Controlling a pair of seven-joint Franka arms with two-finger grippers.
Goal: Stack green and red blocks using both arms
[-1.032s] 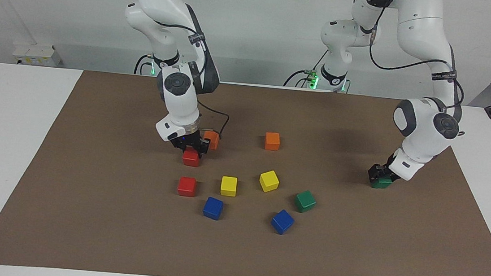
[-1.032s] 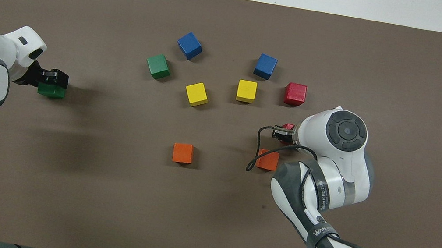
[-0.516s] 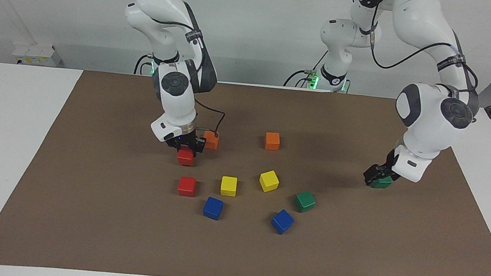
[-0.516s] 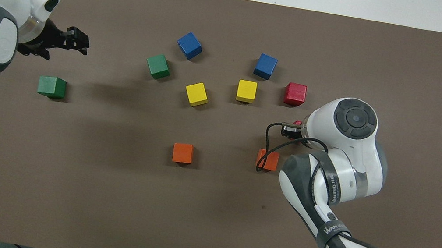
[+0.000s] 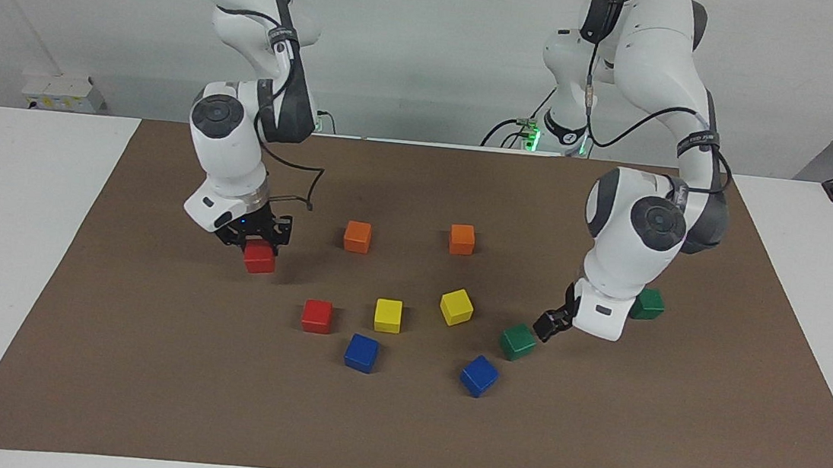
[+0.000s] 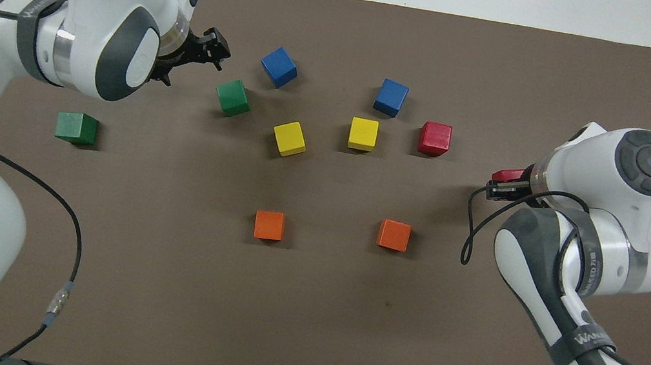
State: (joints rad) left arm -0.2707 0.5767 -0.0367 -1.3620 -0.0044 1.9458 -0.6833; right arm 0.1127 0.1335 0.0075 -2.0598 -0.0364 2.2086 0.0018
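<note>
Right hand point(image 5: 256, 237) is pinching a small matte bright red cube point(image 5: 259, 257) from the top and carrying it well above the brown mat point(image 5: 144, 361) on the bench, toward the right arm's end. Gripping from above is leaving the cube's underside free, so it looks ready to go flat onto something. The second bright red cube point(image 5: 317, 316) is sitting on the mat off to the side of that hand, out among the loose ones, and my guess is that's the base it's heading for.

Left hand point(image 5: 552, 326) is hanging well above the mat, just beside a small matte dark green cube point(image 5: 518, 342), fingers spread with nothing between them; looks like it's lining up for a grab. The other dark green cube point(image 5: 647, 304) is resting on the mat close by that arm's wrist, toward the left arm's end, probably parked as the green base.

Being cubes, none of them have a long axis. The held red one is hanging roughly level and fairly square to the mat edges; the green one by the left hand is sitting turned a bit.
</note>
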